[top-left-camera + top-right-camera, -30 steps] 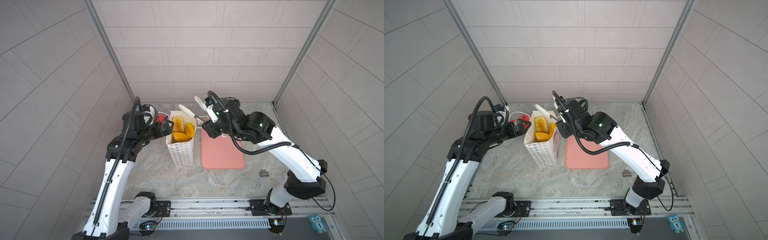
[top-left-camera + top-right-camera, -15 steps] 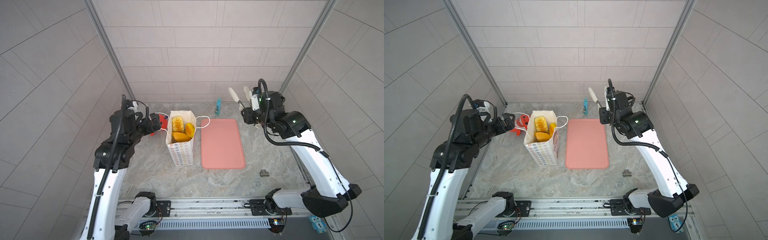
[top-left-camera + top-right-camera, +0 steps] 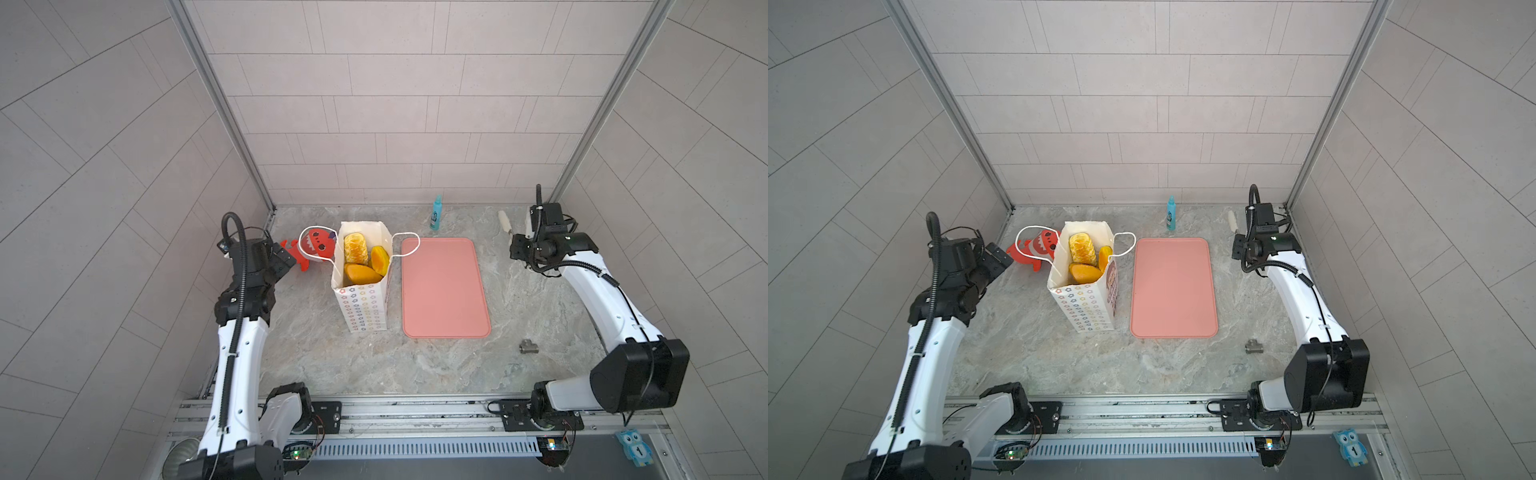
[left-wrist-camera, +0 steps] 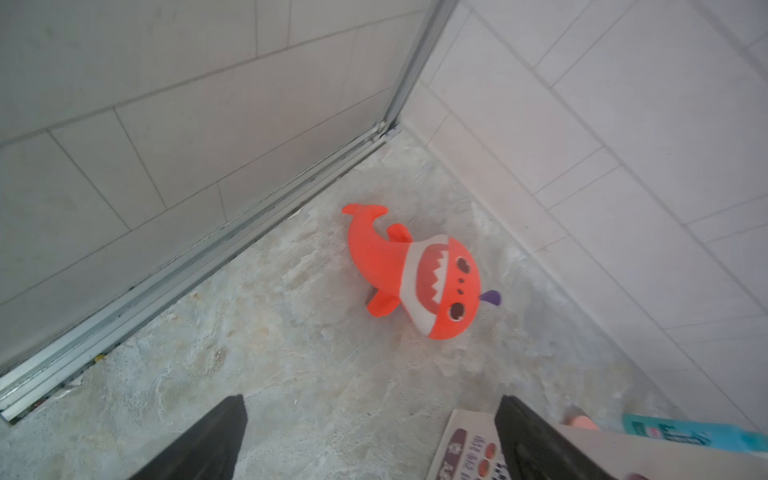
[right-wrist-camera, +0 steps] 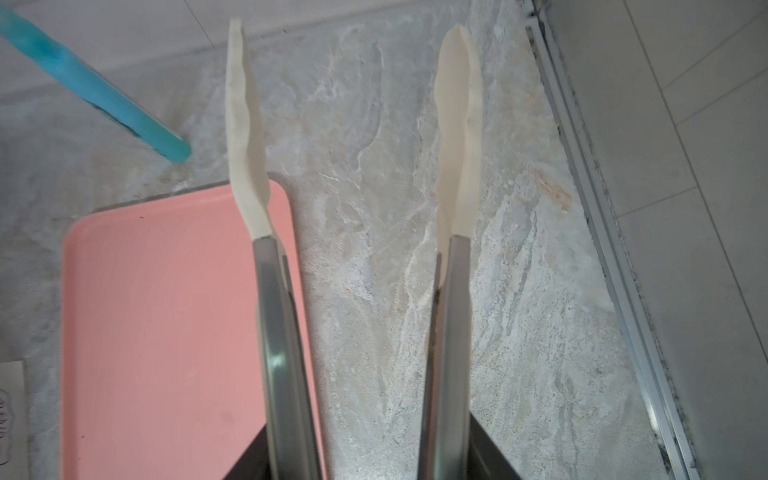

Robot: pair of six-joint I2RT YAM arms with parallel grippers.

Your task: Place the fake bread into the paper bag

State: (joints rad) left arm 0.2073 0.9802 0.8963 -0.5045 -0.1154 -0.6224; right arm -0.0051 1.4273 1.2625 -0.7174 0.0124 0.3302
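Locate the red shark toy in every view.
Top view: shark toy left of the paper bag.
Top view: shark toy left of the paper bag.
Left wrist: shark toy mid-picture, by the wall corner.
Right wrist: absent.
Landmark: paper bag, its corner in left wrist too.

The paper bag [image 3: 363, 307] partly hides the fake bread [image 3: 355, 249].

Golden-yellow fake bread [image 3: 356, 253] sits in the white paper bag [image 3: 363, 307], its side printed with small coloured flowers; tray [image 3: 444, 291] plain pink; shark toy [image 4: 386, 257] red-orange and white; bottle [image 3: 436, 212] seemingly teal; tongs [image 5: 457, 124] steel-grey, cream-tipped; tabletop [image 3: 374, 365] grey-veined.
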